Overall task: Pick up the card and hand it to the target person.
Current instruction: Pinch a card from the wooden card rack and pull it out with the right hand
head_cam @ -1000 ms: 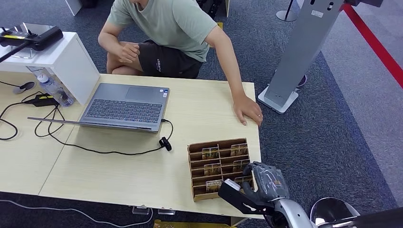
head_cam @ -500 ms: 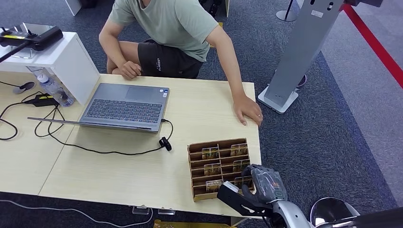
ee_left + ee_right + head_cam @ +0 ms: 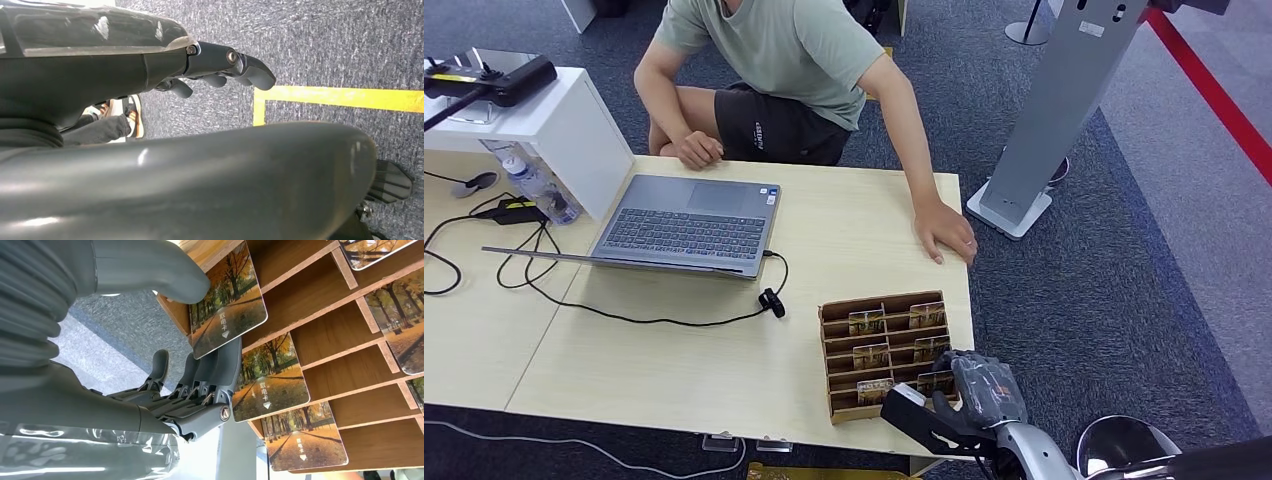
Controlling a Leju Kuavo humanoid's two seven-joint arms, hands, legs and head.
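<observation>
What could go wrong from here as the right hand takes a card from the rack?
The right hand is about to pinch one card by its edge between thumb and fingers, so it may slip as it lifts. The next card lies close beside the fingers and could be dragged out too. The rack stands near the table edge, so a pull might shift it.

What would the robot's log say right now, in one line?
stage: grasping | right robot hand: thumb and fingers open around card in wooden card rack | left robot hand: hanging, holds nothing | person's hand: on table
</observation>
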